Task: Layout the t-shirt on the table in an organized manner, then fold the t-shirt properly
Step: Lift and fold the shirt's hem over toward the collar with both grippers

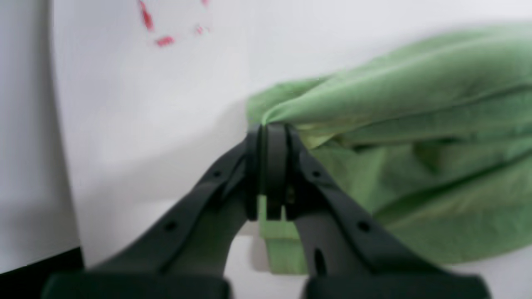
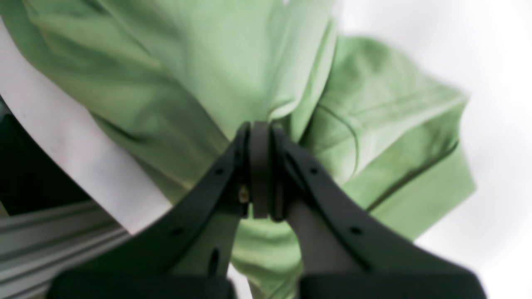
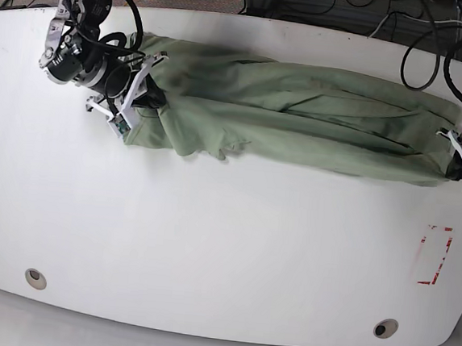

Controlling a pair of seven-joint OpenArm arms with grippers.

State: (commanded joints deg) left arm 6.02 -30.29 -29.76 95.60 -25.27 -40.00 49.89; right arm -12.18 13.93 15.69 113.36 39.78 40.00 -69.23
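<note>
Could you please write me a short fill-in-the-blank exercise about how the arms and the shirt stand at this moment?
1. The left gripper is shut on the ____ t-shirt.
2. The right gripper is ____ on the t-shirt as well.
3. The t-shirt hangs stretched between the two grippers across the ____ table.
4. The tape mark on the table is ____.

Missing words: green; shut; white; red

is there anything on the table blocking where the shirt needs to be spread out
Nothing visible does. Both tools, left and right, already pinch the t-shirt; the table in front holds only flat red tape and two grommet holes.
</note>
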